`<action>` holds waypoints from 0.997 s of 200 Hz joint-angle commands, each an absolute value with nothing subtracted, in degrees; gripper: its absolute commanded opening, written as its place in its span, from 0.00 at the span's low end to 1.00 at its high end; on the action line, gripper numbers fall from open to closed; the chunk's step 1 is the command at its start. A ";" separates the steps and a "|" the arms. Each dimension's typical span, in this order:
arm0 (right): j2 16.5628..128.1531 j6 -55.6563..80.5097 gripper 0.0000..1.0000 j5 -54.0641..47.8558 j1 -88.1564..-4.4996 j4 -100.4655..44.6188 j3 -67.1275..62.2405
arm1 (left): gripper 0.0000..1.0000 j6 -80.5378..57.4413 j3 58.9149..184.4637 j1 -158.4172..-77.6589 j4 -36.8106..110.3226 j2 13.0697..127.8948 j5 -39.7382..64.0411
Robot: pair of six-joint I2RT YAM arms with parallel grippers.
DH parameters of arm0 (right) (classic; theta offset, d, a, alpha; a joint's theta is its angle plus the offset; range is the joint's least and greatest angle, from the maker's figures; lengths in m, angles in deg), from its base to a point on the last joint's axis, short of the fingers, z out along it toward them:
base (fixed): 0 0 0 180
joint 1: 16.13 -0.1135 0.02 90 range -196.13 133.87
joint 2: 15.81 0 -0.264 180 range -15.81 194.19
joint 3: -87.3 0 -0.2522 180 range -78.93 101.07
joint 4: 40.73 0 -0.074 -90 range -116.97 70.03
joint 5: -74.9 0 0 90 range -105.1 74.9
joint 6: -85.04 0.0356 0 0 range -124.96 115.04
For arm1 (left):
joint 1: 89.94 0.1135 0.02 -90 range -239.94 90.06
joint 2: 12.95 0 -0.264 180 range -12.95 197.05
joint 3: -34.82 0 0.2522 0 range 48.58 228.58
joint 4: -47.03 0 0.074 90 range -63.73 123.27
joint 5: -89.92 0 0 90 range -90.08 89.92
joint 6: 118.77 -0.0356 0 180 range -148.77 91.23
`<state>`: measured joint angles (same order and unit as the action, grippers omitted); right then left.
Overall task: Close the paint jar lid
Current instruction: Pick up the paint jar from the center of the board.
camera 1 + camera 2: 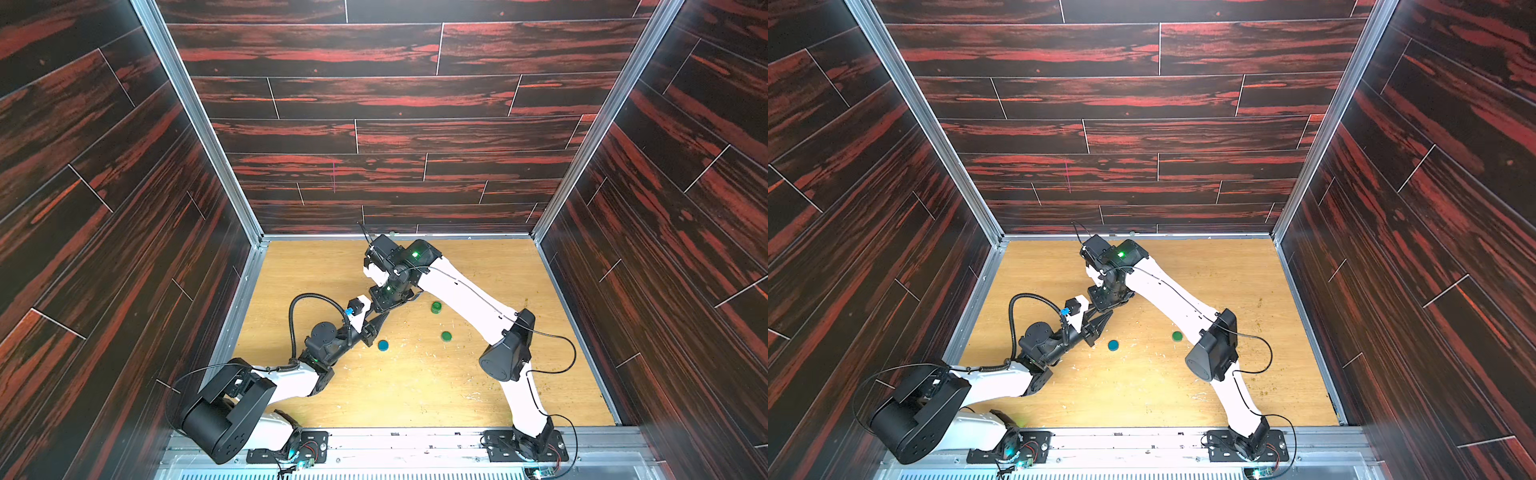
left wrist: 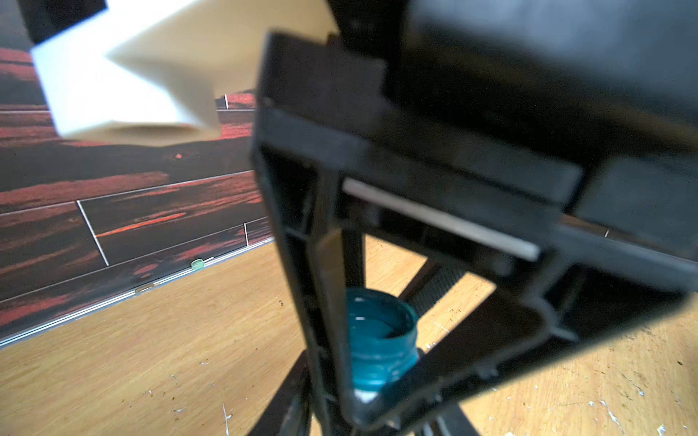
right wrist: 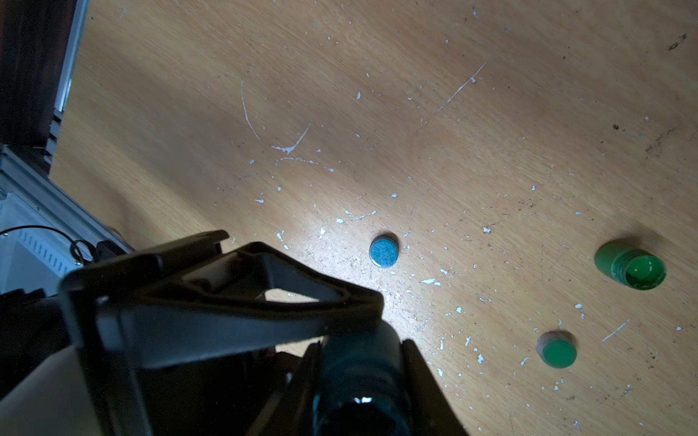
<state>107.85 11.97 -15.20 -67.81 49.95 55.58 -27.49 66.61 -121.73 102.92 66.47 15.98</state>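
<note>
An open blue paint jar [image 2: 381, 339] is up in the air left of the table's middle, held by my right gripper and hidden under both grippers in both top views. My right gripper [image 3: 362, 377] reaches down from above, shut on the jar [image 3: 359, 358] near its mouth. My left gripper [image 1: 378, 321] comes in level, well above the table, from the front left. Its black triangular fingers [image 3: 264, 302] are part open around the jar. The blue lid [image 1: 382, 345] lies flat on the wood just in front of the grippers and shows in both top views [image 1: 1113, 345] and the right wrist view [image 3: 383, 251].
An open green paint jar [image 1: 436, 307] stands to the right of the grippers, with its green lid [image 1: 446, 336] lying nearer the front. The wooden table [image 1: 415, 395] is flecked with dried paint. Dark panel walls close in three sides.
</note>
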 commanded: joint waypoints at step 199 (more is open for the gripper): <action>110.01 12.42 0.49 -14.77 -68.44 50.87 60.89 | 0.29 -28.77 67.92 -121.88 102.00 64.71 15.86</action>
<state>108.31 12.30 -15.14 -67.89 50.57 57.90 -28.34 66.87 -121.73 101.85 65.73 15.95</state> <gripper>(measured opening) 0.466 0.358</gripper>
